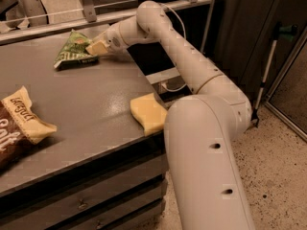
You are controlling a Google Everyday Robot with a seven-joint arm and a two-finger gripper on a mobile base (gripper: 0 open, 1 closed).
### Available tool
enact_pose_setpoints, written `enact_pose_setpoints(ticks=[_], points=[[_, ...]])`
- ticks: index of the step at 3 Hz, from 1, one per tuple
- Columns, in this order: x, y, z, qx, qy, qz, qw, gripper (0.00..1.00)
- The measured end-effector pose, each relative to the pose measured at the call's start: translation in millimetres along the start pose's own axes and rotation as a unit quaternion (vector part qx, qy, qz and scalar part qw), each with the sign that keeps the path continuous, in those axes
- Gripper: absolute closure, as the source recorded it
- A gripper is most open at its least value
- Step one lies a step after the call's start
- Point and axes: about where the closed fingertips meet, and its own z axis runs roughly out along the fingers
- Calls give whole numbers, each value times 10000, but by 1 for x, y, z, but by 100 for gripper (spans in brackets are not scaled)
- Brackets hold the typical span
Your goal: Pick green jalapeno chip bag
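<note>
The green jalapeno chip bag [71, 51] is at the far side of the grey counter [81, 104], near the back rail. Its right end is tipped up off the surface. My gripper [94, 47] reaches over from the right at the end of the long white arm [168, 42]. Its pale fingers [98, 47] are closed on the bag's right edge. The bag's left end still rests on or close to the counter.
A yellow sponge [147, 113] lies at the counter's right front edge, next to my arm's base. A brown-and-cream "Salt" bag [17, 126] lies at the left front. A metal rail [57, 14] runs along the counter's back. Drawers sit below the counter front.
</note>
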Motion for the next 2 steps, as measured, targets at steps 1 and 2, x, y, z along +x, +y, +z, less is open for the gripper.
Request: enact_pose_setpoints(ticks=[1, 2], points=[[0, 0, 0, 0, 0, 0, 10000, 100], [0, 0, 0, 0, 0, -1, 10000, 100]])
